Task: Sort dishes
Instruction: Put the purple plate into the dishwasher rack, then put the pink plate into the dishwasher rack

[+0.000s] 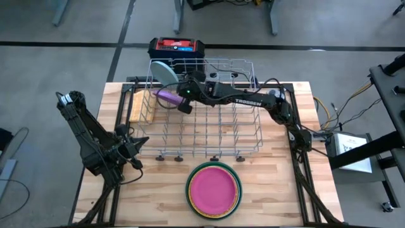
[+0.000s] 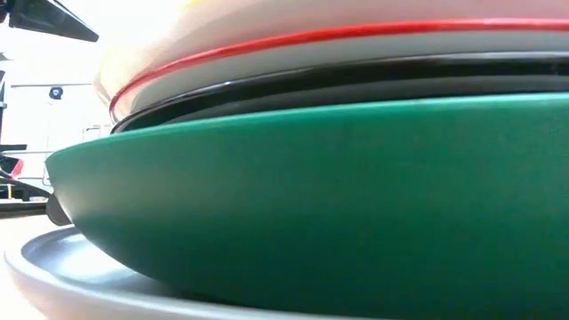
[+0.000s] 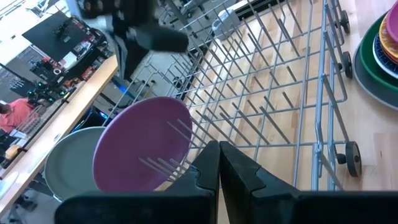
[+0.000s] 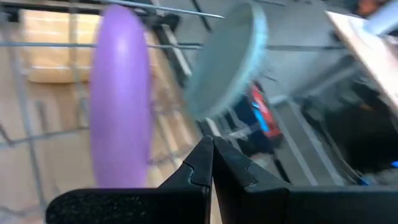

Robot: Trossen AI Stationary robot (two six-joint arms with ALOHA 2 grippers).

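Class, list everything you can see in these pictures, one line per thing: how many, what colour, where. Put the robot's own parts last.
Dish rack: one, silver wire, centre of the wooden table.
Purple plate: one, on edge in the rack's far-left corner.
Pale blue plate: one, on edge just behind the purple one.
Plate stack: one pile, pink on top, green and others beneath, table's near edge.
Red and black box: one, beyond the table.
Left gripper: shut, left of the rack, empty.
Right gripper: shut, over the rack beside the purple plate.
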